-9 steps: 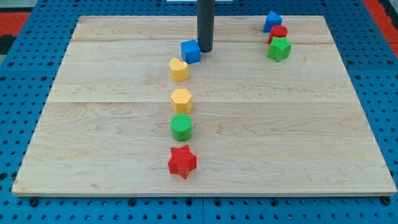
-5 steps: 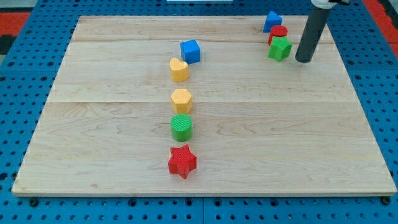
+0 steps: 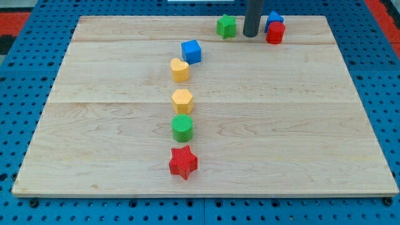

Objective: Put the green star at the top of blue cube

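A big, pale wooden counter [image 3: 300, 156] is seen, laid on a blue board full of small holes [image 3: 25, 81]. No boxes, bowls or other holders are seen on it, so nothing is held inside anything.

The dark rod comes down near the top edge of the counter, a little to the right of the middle. My tip [image 3: 250, 35] is set on the wood there. No fingers are carried by this arm, so nothing is gripped and nothing can be let go; blocks can only be pushed.

The small green plastic star [image 3: 227, 26] is found just beside my tip, on its left, close to the top edge. On the other side of my tip, a small red round block [image 3: 275, 32] and a small blue block with a pointed top [image 3: 273, 19] are seen touching each other.

The blue plastic cube [image 3: 192, 51] is placed lower down and further left than the star, a little apart from it. The star is judged to be not yet straight above the cube, so a push toward the left edge is still needed. My tip is already on the correct side for that.

Below the cube, toward the bottom edge, a yellow heart block [image 3: 180, 69], a yellow six-sided block [image 3: 182, 100], a green round block [image 3: 182, 128] and a red star block [image 3: 182, 162] are lined up.
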You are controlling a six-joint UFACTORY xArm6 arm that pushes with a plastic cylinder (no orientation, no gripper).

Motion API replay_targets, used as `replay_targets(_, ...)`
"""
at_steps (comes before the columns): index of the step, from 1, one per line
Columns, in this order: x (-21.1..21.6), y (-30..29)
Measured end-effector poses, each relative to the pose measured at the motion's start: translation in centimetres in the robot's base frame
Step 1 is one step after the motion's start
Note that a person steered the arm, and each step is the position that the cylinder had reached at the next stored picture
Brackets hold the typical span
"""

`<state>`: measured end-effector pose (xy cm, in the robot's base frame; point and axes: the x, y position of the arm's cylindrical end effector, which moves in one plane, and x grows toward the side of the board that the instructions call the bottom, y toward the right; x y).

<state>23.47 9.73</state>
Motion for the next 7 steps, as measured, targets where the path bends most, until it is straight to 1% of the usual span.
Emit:
replay_targets(1, -3.0, -0.4)
replay_targets(2, -1.4, -3.9)
replay_targets(3, -0.9, -6.2)
replay_targets(4, 2.8, -0.1)
replay_targets(5, 5.7, -4.3)
replay_targets(6, 2.0, -6.9)
replay_targets(7, 1.4, -10.6)
